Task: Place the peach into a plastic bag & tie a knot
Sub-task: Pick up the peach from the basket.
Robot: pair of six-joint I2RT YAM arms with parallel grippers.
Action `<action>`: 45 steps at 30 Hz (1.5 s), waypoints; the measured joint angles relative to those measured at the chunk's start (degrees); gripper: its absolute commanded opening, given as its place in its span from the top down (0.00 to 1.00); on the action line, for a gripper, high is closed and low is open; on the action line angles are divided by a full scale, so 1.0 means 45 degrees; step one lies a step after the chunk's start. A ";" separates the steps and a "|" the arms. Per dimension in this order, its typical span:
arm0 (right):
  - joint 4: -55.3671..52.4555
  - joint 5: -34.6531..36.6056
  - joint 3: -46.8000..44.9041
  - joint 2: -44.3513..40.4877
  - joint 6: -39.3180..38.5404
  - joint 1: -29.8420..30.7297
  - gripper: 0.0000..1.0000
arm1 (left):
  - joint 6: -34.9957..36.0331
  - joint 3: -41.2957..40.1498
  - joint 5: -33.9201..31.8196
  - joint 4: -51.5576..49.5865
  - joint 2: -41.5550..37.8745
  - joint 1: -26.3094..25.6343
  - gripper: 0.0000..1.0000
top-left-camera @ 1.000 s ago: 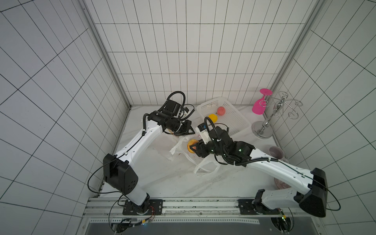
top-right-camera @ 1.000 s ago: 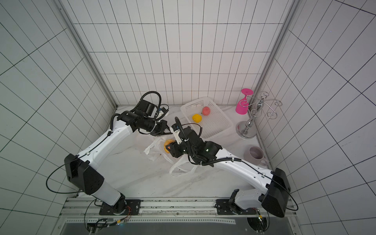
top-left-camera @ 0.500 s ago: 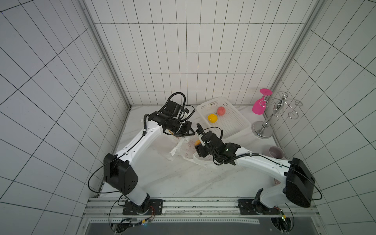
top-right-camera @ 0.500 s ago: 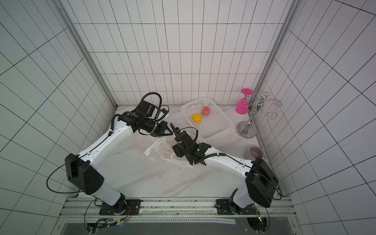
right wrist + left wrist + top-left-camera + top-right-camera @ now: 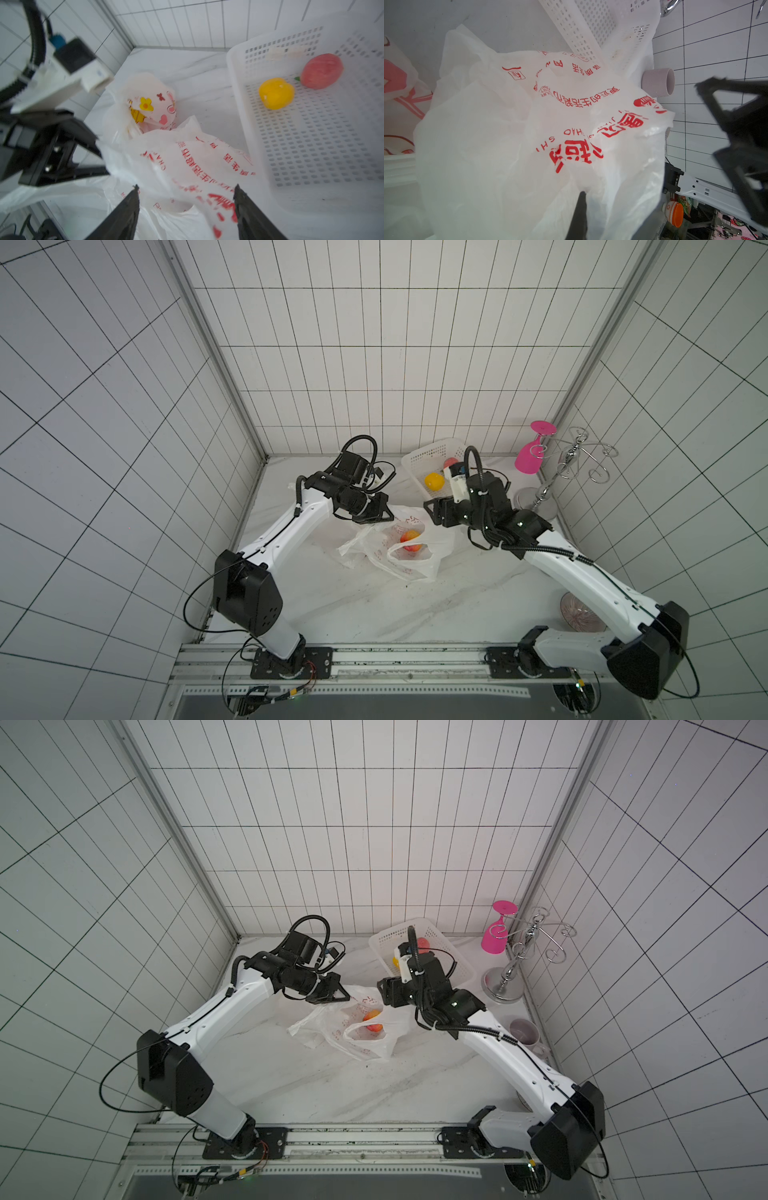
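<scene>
Nearest, at 6 o'clock: metal rail [image 5: 374,664] carrying both arm bases. Beyond it the counter [image 5: 374,605], white with grey marble veining and dark scuffs.

At 4 o'clock by the right wall, a tinted glass bowl [image 5: 577,612]. A lilac mug [image 5: 524,1031] sits past it.

Counter's middle: plastic bag [image 5: 411,568], white film with red print, slumped, mouth gaping. Peach [image 5: 409,536] sits inside it, orange-red, seen in both top views.

Left claw [image 5: 386,515] at the bag's 10 o'clock rim, clamped shut on the film. Right claw [image 5: 187,191] at the bag's 1 o'clock, jaws wide apart above the printed film, gripping nothing.

Farther, at 1 o'clock: white perforated basket [image 5: 419,456] holding a yellow fruit [image 5: 276,93] and a pink-red fruit [image 5: 321,70], apart from each other.

At 2 o'clock, chrome rack [image 5: 540,497] with a pink glass [image 5: 534,448] hung stem-up.

On three sides: white tiled walls [image 5: 374,364], dark grout, metal strips in the corners.
</scene>
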 measured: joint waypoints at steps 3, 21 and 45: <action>-0.0175 -0.0063 0.1447 0.1666 0.0758 -0.1452 0.24 | 0.0029 -0.0602 -0.0063 0.0000 -0.0083 0.0039 1.00; -0.1617 0.0340 1.0404 1.3323 0.1962 -0.3657 0.13 | 0.0413 -0.1141 -0.0520 -0.0461 -0.1073 0.0330 1.00; -0.1520 -0.0092 0.7650 0.6829 0.1316 -0.2283 0.69 | 0.0403 -0.0806 -0.0510 -0.0510 -0.1069 0.0350 1.00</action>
